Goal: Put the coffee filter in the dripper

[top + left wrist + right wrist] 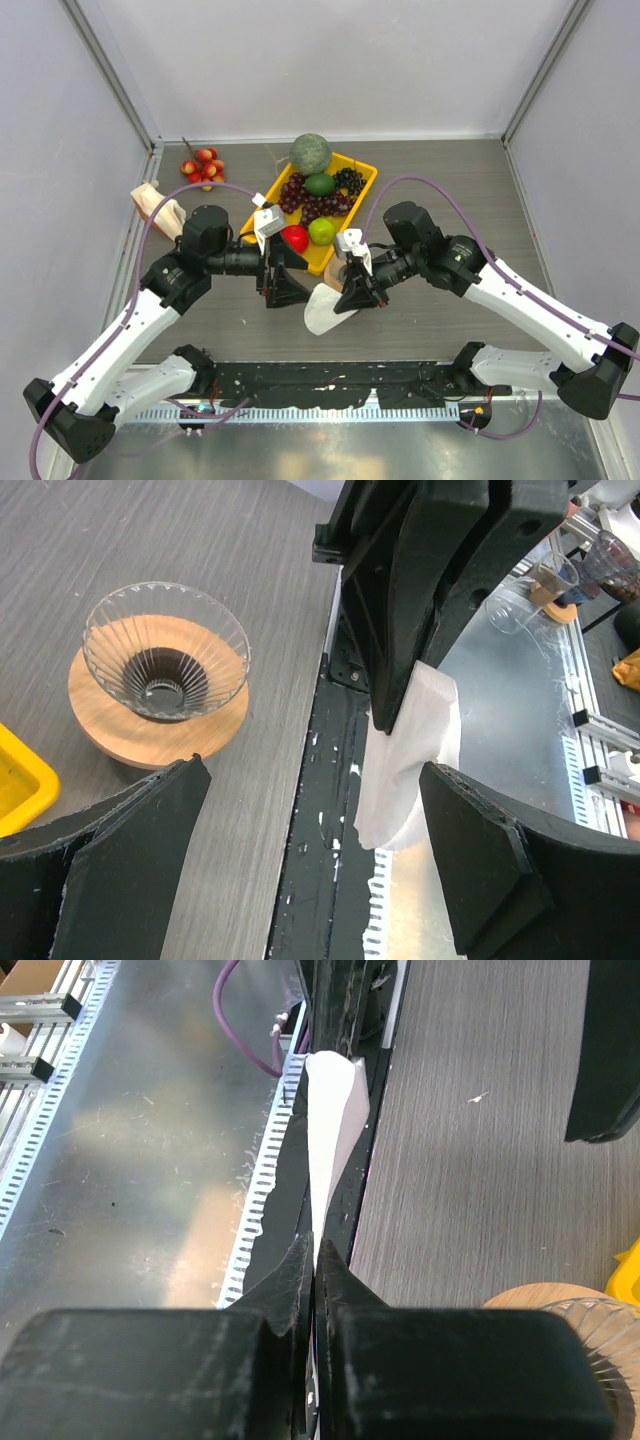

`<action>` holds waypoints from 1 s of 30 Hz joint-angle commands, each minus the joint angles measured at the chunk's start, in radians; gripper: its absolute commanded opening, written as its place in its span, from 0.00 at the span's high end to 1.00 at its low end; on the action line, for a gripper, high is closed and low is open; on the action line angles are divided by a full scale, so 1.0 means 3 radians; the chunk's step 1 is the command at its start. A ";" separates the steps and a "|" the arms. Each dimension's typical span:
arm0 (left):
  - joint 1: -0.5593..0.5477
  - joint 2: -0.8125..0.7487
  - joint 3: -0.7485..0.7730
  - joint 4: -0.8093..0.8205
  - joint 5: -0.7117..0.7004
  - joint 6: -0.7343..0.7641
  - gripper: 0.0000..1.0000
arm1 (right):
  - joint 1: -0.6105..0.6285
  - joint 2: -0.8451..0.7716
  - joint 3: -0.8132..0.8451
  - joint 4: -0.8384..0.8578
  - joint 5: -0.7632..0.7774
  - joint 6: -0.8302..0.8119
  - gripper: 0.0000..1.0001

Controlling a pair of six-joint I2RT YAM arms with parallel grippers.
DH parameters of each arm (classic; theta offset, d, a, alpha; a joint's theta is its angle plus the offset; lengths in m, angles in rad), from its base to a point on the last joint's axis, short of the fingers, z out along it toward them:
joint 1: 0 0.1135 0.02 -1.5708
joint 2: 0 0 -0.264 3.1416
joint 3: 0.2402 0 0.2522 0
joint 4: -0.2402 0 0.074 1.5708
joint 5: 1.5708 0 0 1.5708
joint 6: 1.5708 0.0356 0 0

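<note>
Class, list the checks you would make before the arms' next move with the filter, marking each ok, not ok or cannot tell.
1. Right gripper, jaws shut on the coffee filter: ok.
2. Left gripper, jaws open, holding nothing: ok.
3. Dripper upright on its wooden ring: ok.
4. Dripper empty: ok.
5. Filter above the dripper: not ok, it hangs over the table near edge.

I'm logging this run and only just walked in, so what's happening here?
The right gripper is shut on the white coffee filter, which hangs down from it. The left gripper is wide open next to the filter and grips nothing. The clear dripper sits empty on its wooden ring, so the filter is not yet in it.
</note>
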 commanded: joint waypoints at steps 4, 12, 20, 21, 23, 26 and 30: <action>-0.0014 0.0015 0.0183 -0.0081 0.0164 0.0140 0.01 | -0.0012 -0.0065 -0.0021 0.0081 -0.0028 -0.0008 0.95; -0.0065 0.0041 0.0122 0.0016 0.0257 0.0064 0.01 | -0.0006 0.0006 0.0046 0.0111 -0.0109 -0.0013 0.95; -0.0106 0.0087 0.0005 0.0077 0.0246 0.0013 0.01 | -0.0007 -0.0004 0.0076 0.0111 -0.0166 -0.0110 0.95; -0.0101 0.0092 -0.0001 0.0087 0.0261 -0.0008 0.01 | -0.0006 -0.0009 0.0086 0.0101 -0.0161 -0.0130 0.95; -0.0106 0.0097 -0.0026 0.0133 0.0302 -0.0059 0.01 | -0.0006 -0.0004 0.0117 0.0086 -0.0140 -0.0156 0.95; -0.0101 0.0102 -0.0077 0.0210 0.0374 -0.0156 0.01 | -0.0006 0.0006 0.0163 0.0065 -0.0089 -0.0192 0.95; -0.0106 0.0097 -0.0184 0.0215 0.0379 -0.0182 0.01 | -0.0006 -0.0024 0.0173 0.0035 -0.0053 -0.0207 0.95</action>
